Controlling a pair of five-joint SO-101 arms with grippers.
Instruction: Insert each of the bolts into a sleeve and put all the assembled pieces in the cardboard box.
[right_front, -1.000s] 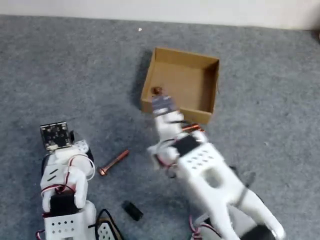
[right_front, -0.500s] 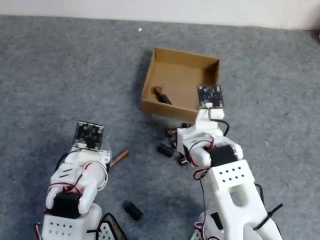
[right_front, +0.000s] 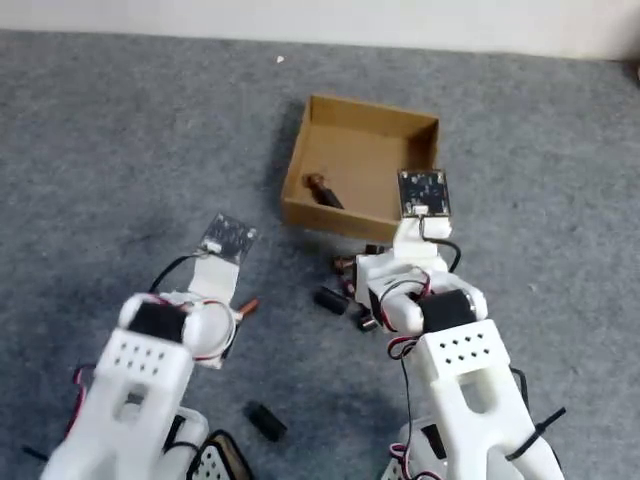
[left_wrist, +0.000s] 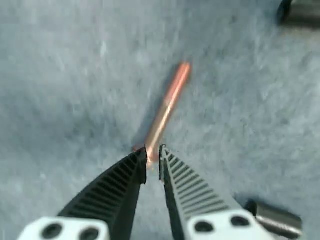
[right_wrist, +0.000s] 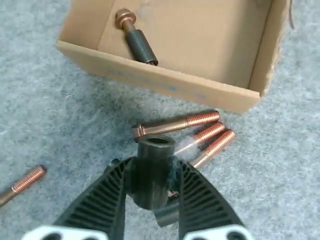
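Left arm (right_front: 150, 350) has swung in over a lone bolt (left_wrist: 167, 107); right arm (right_front: 450, 350) has moved too. The left end effector (left_wrist: 152, 160) is narrow, its ribbed black jaws a slit apart with the tips at the bolt's head end. That end is blurred, so contact is unclear. The right end effector (right_wrist: 151, 170) clamps one dark tubular sleeve (right_wrist: 149, 182), upright, bore showing. Three more threaded copper bolts (right_wrist: 175, 124) lie together just before the cardboard box (right_front: 345, 222). One sleeved bolt (right_wrist: 135, 37) lies in the box's near-left corner. Three loose sleeves sit on the grey felt-like desk (right_front: 120, 130), one (right_front: 265, 420) near the front edge and two (right_front: 333, 300) mid-desk.
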